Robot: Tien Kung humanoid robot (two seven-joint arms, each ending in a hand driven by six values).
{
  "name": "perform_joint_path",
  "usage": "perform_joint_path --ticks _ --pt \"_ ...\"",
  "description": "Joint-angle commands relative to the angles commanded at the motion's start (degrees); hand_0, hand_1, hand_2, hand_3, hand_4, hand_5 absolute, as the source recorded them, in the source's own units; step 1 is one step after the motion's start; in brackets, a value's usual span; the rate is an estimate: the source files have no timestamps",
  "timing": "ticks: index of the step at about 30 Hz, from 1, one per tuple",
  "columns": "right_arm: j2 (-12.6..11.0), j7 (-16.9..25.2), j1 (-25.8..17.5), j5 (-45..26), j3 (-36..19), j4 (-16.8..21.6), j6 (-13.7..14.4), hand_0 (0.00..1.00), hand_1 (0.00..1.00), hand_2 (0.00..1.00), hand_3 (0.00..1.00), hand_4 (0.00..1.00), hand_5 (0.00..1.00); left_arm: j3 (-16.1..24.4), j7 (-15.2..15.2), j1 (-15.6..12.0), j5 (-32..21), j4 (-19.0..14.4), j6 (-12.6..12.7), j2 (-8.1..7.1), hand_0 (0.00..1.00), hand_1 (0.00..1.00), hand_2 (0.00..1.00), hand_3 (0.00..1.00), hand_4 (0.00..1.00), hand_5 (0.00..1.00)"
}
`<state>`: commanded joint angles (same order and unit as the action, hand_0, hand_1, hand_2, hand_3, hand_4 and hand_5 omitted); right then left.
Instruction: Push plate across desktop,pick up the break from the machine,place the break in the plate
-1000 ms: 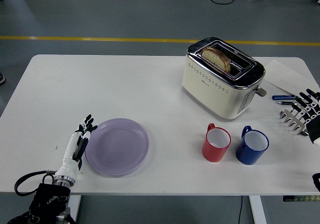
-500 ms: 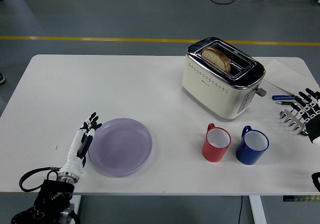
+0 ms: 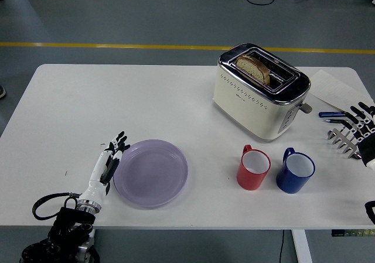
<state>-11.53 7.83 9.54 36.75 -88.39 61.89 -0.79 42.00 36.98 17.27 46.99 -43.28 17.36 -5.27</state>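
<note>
A lilac plate (image 3: 151, 172) lies on the white table (image 3: 117, 99) near the front edge, left of centre. My left hand (image 3: 109, 160) has its fingers straight and open, flat against the plate's left rim. A cream toaster (image 3: 260, 91) stands at the back right with a slice of bread (image 3: 254, 68) sticking up from its slot. My right hand (image 3: 353, 133) hovers at the right edge, fingers spread, holding nothing.
A red mug (image 3: 253, 167) and a blue mug (image 3: 295, 170) stand side by side right of the plate, in front of the toaster. A sheet of paper (image 3: 331, 89) and pens (image 3: 331, 115) lie at the far right.
My left hand has slid to the right and pushed the plate rightwards across the table. The right hand and the other things have not moved.
</note>
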Motion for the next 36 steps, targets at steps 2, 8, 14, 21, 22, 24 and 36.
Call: perform_joint_path --ticks 2,8,14,21,22,24,36 --pt "0.01 0.0 0.01 0.0 -0.04 -0.01 0.0 0.706 0.667 0.656 0.643 0.527 0.527 -1.02 0.0 0.5 -0.26 0.11 -0.01 0.03 0.86 0.88 0.977 0.998 0.461 0.998" --pt "0.05 0.01 0.16 0.03 -0.04 -0.02 -0.03 0.703 0.665 0.655 0.64 0.525 0.524 -3.3 0.0 1.72 -0.9 0.32 0.06 0.16 0.86 0.88 0.976 0.998 0.462 0.998" --pt "0.04 0.01 0.23 0.05 -0.09 -0.01 -0.04 0.702 0.664 0.654 0.639 0.524 0.519 -4.94 0.0 2.96 -1.54 0.5 -0.14 0.81 0.859 0.88 0.976 0.998 0.463 0.998" --pt "0.03 0.02 0.28 0.05 -0.15 -0.02 -0.04 0.703 0.665 0.657 0.64 0.523 0.516 -6.61 0.0 3.92 -2.73 1.18 -0.4 1.42 0.859 0.88 0.973 0.998 0.465 0.998" --pt "0.03 0.02 0.28 0.05 -0.17 -0.03 -0.04 0.703 0.665 0.657 0.64 0.523 0.516 -6.86 0.0 4.02 -2.95 1.3 -0.44 1.47 0.859 0.88 0.973 0.998 0.465 0.998" --pt "0.02 0.02 0.26 0.04 -0.21 -0.04 -0.03 0.703 0.665 0.657 0.64 0.523 0.516 -7.38 0.0 4.24 -3.26 1.47 -0.52 1.53 0.859 0.88 0.973 0.998 0.465 0.998" --pt "0.06 0.02 0.32 0.04 -0.11 -0.11 -0.04 0.704 0.67 0.661 0.644 0.523 0.516 -9.85 0.0 5.62 -4.03 1.95 -0.74 2.13 0.856 0.878 0.97 0.998 0.465 0.998"
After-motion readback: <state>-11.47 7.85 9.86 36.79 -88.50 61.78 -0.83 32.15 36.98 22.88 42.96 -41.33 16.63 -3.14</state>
